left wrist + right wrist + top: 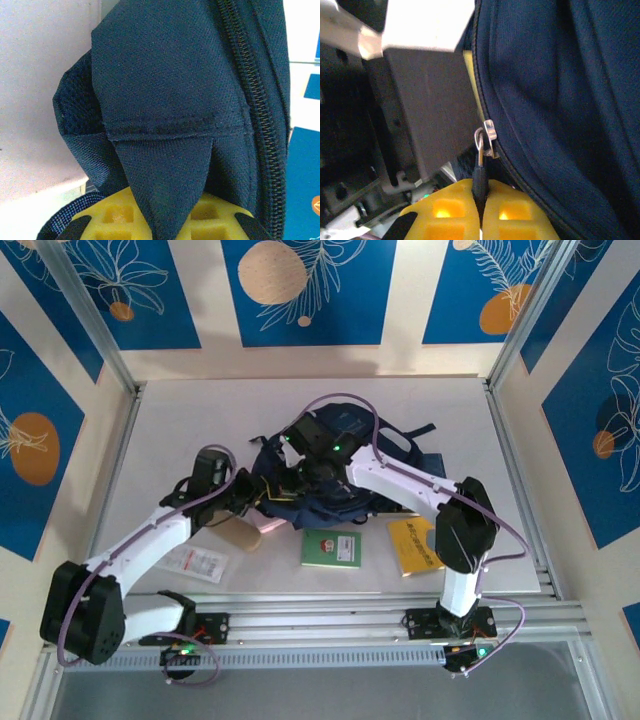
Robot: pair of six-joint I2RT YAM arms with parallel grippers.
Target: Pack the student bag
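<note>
The student bag (395, 452), navy blue, lies at the middle of the table between both arms. At the bag's left side, my left gripper (258, 496) has its yellow fingers (115, 215) shut on a pointed fold of the navy fabric (170, 100), beside a line of zipper teeth (252, 85). My right gripper (305, 452) is over the bag's top. Its yellow fingers (520, 215) are shut on the black zipper pull (479, 175), which hangs from the metal slider (489, 134) on the bag's zipper.
A green booklet (331, 549) and a yellow book (415, 543) lie in front of the bag. A white packet (197, 563) and a tan item (240, 536) lie at the front left, under the left arm. Metal rails run along the table's sides and front.
</note>
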